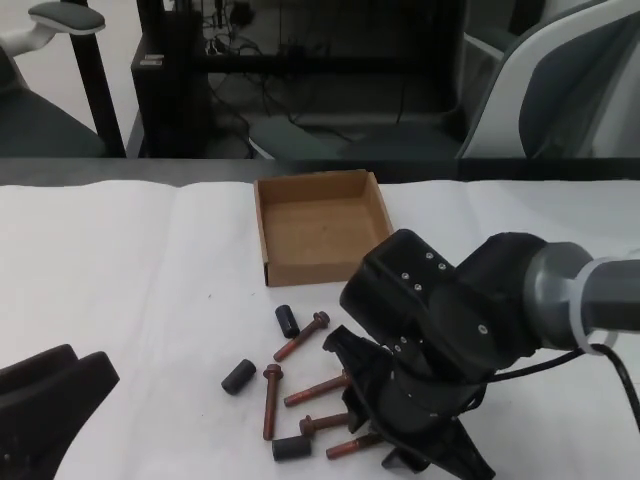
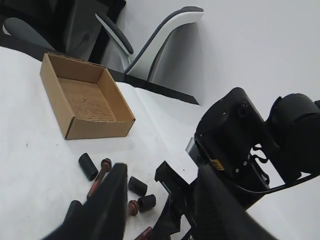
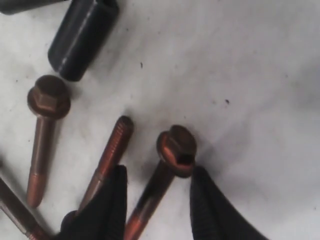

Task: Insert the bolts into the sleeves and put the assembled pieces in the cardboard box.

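Observation:
The cardboard box (image 1: 320, 225) (image 2: 85, 95) stands open and bare inside at mid-table. Several copper bolts (image 1: 270, 400) and at least four black sleeves (image 1: 287, 320) (image 1: 238, 376) (image 1: 290, 448) lie loose on the white cloth in front of it. My right gripper (image 1: 362, 400) (image 3: 157, 175) hangs low over this scatter, open, its fingers either side of the shank of one hex-head bolt (image 3: 175, 150) without pinching it. Beside that bolt lie another bolt (image 3: 42, 130) and a sleeve (image 3: 82, 37). My left gripper (image 1: 85, 375) (image 2: 162, 172) is open and holds nothing, at the near left, apart from the parts.
The right arm's bulky black wrist (image 1: 440, 320) (image 2: 235, 135) looms over the near-right part of the pile. White cloth (image 1: 120, 270) covers the bench to its back edge, with chairs and a dark stand behind. Open cloth lies left of the parts.

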You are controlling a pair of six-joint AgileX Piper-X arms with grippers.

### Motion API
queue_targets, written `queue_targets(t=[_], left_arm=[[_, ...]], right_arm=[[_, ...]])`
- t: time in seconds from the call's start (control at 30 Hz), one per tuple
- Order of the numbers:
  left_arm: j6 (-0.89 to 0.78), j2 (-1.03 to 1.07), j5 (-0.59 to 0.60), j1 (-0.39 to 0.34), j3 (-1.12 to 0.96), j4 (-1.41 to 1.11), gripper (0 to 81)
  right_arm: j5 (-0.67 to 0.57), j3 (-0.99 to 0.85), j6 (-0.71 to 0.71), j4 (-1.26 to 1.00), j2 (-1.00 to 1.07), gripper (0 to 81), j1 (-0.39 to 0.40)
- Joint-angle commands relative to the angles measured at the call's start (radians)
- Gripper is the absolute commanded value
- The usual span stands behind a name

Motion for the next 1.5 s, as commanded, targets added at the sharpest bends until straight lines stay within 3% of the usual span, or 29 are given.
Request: queue_targets(t=[0.0,0.97,1.03,1.17,1.27,1.47], left_arm=[[-0.008,0.003,-0.010,0.002,-0.012,-0.018,44.1],[-0.008,0.003,-0.039,0.002,-0.012,-0.018,44.1],[-0.008,0.003,-0.043,0.002,-0.012,-0.018,44.1],[-0.008,0.003,-0.069,0.002,-0.012,-0.018,44.1],[-0.008,0.003,-0.069,0.002,-0.012,-0.018,44.1],[-0.008,0.003,-0.069,0.002,-0.012,-0.018,44.1]], right_arm=[[-0.009,-0.007,-0.008,-0.032,0.015,41.3,-0.006],[-0.018,-0.007,-0.008,0.083,0.052,41.2,-0.029],[-0.013,-0.007,-0.010,0.083,0.057,36.8,-0.029],[-0.011,-0.007,-0.043,0.083,0.061,13.4,-0.029],[-0.011,-0.007,-0.054,0.083,0.061,1.7,-0.029],[-0.011,-0.007,-0.062,0.076,0.061,0.6,-0.029]])
